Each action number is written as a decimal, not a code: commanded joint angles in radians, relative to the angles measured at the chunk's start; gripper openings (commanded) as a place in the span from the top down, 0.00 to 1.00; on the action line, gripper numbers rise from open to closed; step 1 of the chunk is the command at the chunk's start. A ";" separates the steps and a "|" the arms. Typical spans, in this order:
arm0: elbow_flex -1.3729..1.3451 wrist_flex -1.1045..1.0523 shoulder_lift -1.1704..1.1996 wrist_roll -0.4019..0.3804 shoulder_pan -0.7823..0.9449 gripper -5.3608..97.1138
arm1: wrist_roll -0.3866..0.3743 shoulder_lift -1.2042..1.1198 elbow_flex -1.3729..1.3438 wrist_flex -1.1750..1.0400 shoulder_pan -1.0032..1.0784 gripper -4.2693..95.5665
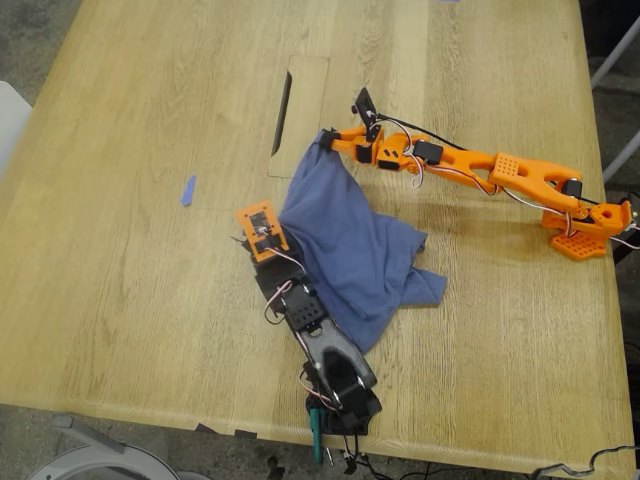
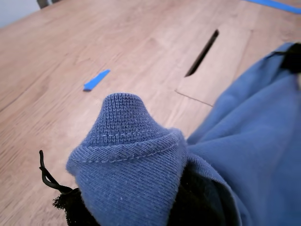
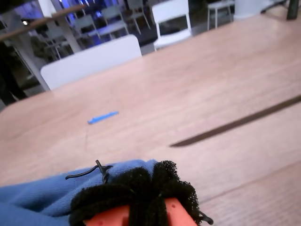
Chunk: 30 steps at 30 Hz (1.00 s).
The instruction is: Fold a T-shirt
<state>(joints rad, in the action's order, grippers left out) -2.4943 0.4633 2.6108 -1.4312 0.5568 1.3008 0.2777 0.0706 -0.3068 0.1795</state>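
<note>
1. the t-shirt (image 1: 345, 250) is bunched on the table (image 1: 130, 300), strung between both sets of fingers. the rest trails in a crumpled heap away from them, toward my arms' bases.
2. my first gripper (image 1: 272, 228): pinching a ribbed, stitched edge, which pokes out past the tips. cloth drapes over the fingers, so the pads themselves are hidden.
3. my second gripper (image 1: 325, 140): foam pads (image 3: 141, 188) pressed together, a corner of blue fabric nipped at their side.
4. handling, judged: light, limp knit cotton. it will sag, stretch and slide on the wood, and thin bites may slip out.
5. where to hold: the doubled ribbed seams are thicker and should grip better than single cloth. take shoulder or hem corners.
6. beyond the fingertips: a blue tape strip (image 1: 187, 190) and a table slot (image 1: 282, 100).
</note>
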 commanded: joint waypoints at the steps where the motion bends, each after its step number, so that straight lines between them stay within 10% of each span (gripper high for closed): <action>1: 0.109 0.092 0.161 -0.011 -0.017 0.95 | -0.009 0.138 0.072 -0.072 0.025 0.96; 30: 0.324 0.704 0.503 -0.066 -0.411 0.95 | -0.048 0.568 0.072 -1.078 -0.206 0.96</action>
<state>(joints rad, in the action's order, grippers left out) -2.2948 1.1566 3.0511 -1.4803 0.2056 1.2563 0.7455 0.0920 -1.3530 0.0000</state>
